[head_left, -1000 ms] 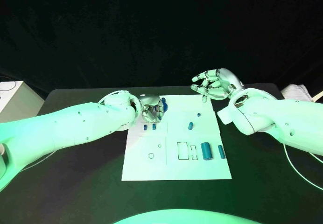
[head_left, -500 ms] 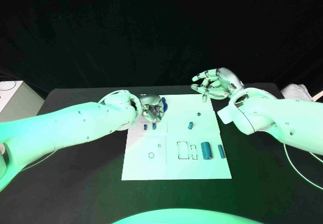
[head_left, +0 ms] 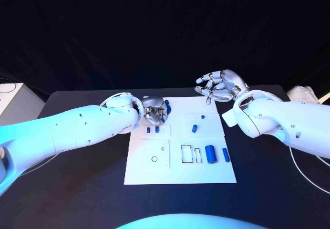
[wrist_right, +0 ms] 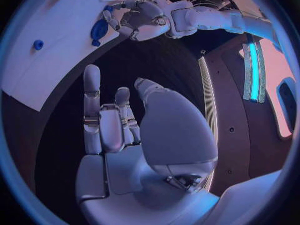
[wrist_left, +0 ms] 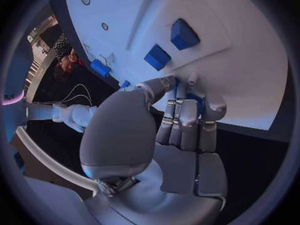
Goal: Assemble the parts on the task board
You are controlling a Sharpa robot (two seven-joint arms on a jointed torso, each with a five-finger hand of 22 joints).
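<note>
The white task board (head_left: pixel 180 169) lies in the middle of the black table. My left hand (head_left: pixel 155 111) is at its far left corner, fingers curled round a blue part (head_left: pixel 167 106); the left wrist view shows that blue part (wrist_left: pixel 195 101) between the fingers. My right hand (head_left: pixel 220 86) hovers above the board's far right corner, fingers apart and empty. Two small blue blocks (head_left: pixel 152 129) lie just in front of my left hand. A short blue peg (head_left: pixel 194 128), a thick blue cylinder (head_left: pixel 211 154) and a thin one (head_left: pixel 225 154) lie on the board's right half.
A rectangular slot (head_left: pixel 186 153) and a small round hole (head_left: pixel 154 159) mark the near half of the board. A white box (head_left: pixel 14 98) stands at the table's left edge and a pale object (head_left: pixel 303 93) at its far right corner.
My left hand's fingers have drawn in a little closer round the blue part at the far left corner. The right hand has stayed where it was.
</note>
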